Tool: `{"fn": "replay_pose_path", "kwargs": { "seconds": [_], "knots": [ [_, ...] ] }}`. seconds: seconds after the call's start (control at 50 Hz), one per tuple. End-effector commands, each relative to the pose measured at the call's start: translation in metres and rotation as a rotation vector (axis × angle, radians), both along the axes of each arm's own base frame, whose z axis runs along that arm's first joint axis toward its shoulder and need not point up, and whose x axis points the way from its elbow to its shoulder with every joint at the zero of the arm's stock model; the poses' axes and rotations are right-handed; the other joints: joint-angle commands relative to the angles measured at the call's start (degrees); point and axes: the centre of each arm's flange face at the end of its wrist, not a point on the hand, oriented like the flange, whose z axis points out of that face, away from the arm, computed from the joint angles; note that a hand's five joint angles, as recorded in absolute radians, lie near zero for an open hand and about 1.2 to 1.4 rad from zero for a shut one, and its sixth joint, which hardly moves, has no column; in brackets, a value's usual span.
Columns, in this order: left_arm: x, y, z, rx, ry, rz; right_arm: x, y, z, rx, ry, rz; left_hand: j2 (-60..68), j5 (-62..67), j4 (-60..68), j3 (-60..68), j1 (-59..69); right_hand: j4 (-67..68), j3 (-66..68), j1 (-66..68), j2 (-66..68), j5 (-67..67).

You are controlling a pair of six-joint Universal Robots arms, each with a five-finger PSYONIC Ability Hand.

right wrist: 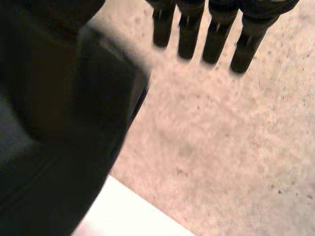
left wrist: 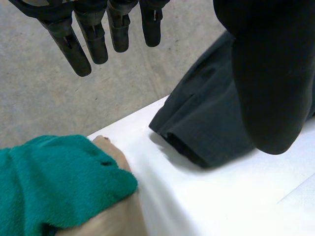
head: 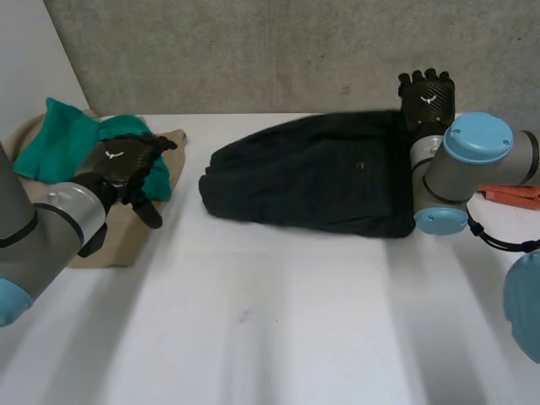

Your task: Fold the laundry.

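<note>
A black garment (head: 312, 177) lies folded in a wide bundle across the middle of the white table (head: 278, 321). My right hand (head: 428, 97) hovers at the garment's far right corner, open, with straight fingers (right wrist: 211, 34) reaching past the table's far edge; the dark cloth (right wrist: 59, 147) lies beside its thumb. My left hand (head: 126, 164) is open above a pile of teal cloth (head: 59, 139) on tan cloth (head: 105, 245) at the table's left. In its own wrist view the straight fingers (left wrist: 93, 34) hold nothing, with the teal cloth (left wrist: 54, 182) below them and the black garment (left wrist: 206, 128) beside the thumb.
An orange cloth (head: 515, 194) lies at the table's right edge behind my right arm (head: 472, 164). A grey wall (head: 295, 51) rises just behind the table's far edge. Bare white tabletop stretches along the front.
</note>
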Motion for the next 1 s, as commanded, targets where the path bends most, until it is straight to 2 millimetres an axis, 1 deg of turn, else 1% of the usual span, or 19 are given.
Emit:
{"fn": "replay_pose_path", "kwargs": {
  "seconds": [0.02,0.08,0.1,0.16,0.18,0.28,0.32,0.46,0.56,0.62,0.68,0.7,0.72,0.76,0.84,0.86,0.92,0.94,1.0],
  "knots": [
    [-0.014,0.001,-0.001,-0.007,-0.011,-0.009,-0.026,-0.008,0.011,0.066,0.001,-0.059,-1.7,-2.8,-1.5,-2.2,-1.3,-6.4,-6.2,-5.4,-5.3,-5.4],
    [-0.019,0.000,-0.002,-0.008,-0.015,-0.013,-0.034,-0.003,0.029,0.084,-0.019,-0.055,-1.7,-2.8,-1.5,-2.2,-1.3,-6.4,-6.2,-5.4,-5.3,-5.4],
    [-0.023,-0.001,-0.003,-0.009,-0.016,-0.016,-0.040,0.003,0.039,0.113,-0.017,-0.042,-1.7,-2.8,-1.5,-2.2,-1.3,-6.4,-6.2,-5.4,-5.3,-5.4],
    [-0.029,-0.003,-0.005,-0.005,-0.021,-0.020,-0.047,0.018,0.051,0.174,0.007,-0.005,-1.7,-2.8,-1.5,-2.2,-1.3,-6.4,-6.2,-5.4,-5.3,-5.4],
    [-0.030,-0.003,-0.006,-0.004,-0.021,-0.018,-0.051,0.028,0.056,0.218,0.024,0.028,-1.7,-2.8,-1.5,-2.2,-1.3,-6.4,-6.2,-5.4,-5.3,-5.4],
    [-0.033,-0.003,-0.009,0.015,-0.027,-0.018,-0.059,0.065,0.056,0.384,0.070,0.144,-1.7,-2.8,-1.5,-2.2,-1.3,-6.4,-6.2,-5.4,-5.3,-5.4],
    [-0.034,-0.002,-0.009,0.021,-0.030,-0.022,-0.065,0.078,0.047,0.476,0.067,0.177,-1.7,-2.8,-1.5,-2.2,-1.3,-5.8,-5.5,-4.7,-4.7,-4.8],
    [-0.037,0.003,-0.006,0.014,-0.027,-0.034,-0.067,0.101,0.008,0.664,0.005,0.237,-1.7,-2.8,-1.5,-2.2,-1.3,0.7,0.9,1.7,1.8,1.6],
    [-0.035,0.002,-0.004,0.010,-0.024,-0.028,-0.061,0.097,-0.029,0.713,-0.060,0.259,-1.7,-2.8,-1.5,-2.2,-1.3,5.5,5.8,6.6,6.6,6.5],
    [-0.034,0.002,-0.004,0.011,-0.019,-0.025,-0.058,0.094,-0.042,0.720,-0.082,0.260,-1.7,-2.8,-1.5,-2.2,-1.3,9.4,9.6,10.4,10.5,10.4],
    [-0.034,0.002,-0.004,0.012,-0.013,-0.024,-0.056,0.085,-0.049,0.689,-0.092,0.244,-1.7,-2.8,-1.5,-2.2,-1.3,30.9,31.1,31.9,32.0,31.8],
    [-0.035,0.003,-0.004,0.013,-0.012,-0.027,-0.055,0.081,-0.048,0.666,-0.091,0.239,-1.7,-2.8,-1.5,-2.2,-1.3,49.9,50.2,51.0,51.0,50.9],
    [-0.035,0.003,-0.004,0.015,-0.011,-0.028,-0.055,0.080,-0.046,0.656,-0.090,0.236,-1.7,-2.8,-1.5,-2.2,-1.3,61.8,62.0,62.8,62.9,62.7],
    [-0.036,0.003,-0.006,0.020,-0.010,-0.029,-0.054,0.079,-0.040,0.632,-0.089,0.237,-1.7,-2.8,-1.5,-2.2,-1.3,63.6,63.8,64.6,64.7,64.6],
    [-0.040,0.004,-0.007,0.019,-0.014,-0.039,-0.041,0.096,-0.019,0.591,-0.077,0.280,-1.7,-2.8,-1.5,-2.2,-1.3,63.6,63.8,64.6,64.7,64.6],
    [-0.042,0.004,-0.008,0.017,-0.017,-0.043,-0.038,0.103,0.004,0.528,-0.076,0.299,-1.7,-2.8,-1.5,-2.2,-1.3,63.6,63.8,64.6,64.7,64.6],
    [-0.045,0.003,-0.009,0.017,-0.020,-0.043,-0.034,0.117,0.041,0.431,-0.081,0.327,-1.7,-2.8,-1.5,-2.2,-1.3,63.6,63.8,64.6,64.7,64.6],
    [-0.047,0.001,-0.009,0.017,-0.018,-0.036,-0.033,0.125,0.064,0.370,-0.088,0.339,-1.7,-2.8,-1.5,-2.2,-1.3,63.6,63.8,64.6,64.7,64.6],
    [-0.049,-0.001,-0.011,0.025,-0.022,-0.021,-0.029,0.139,0.094,0.297,-0.103,0.365,-1.7,-2.8,-1.5,-2.2,-1.3,63.6,63.8,64.6,64.7,64.6]
  ]
}}
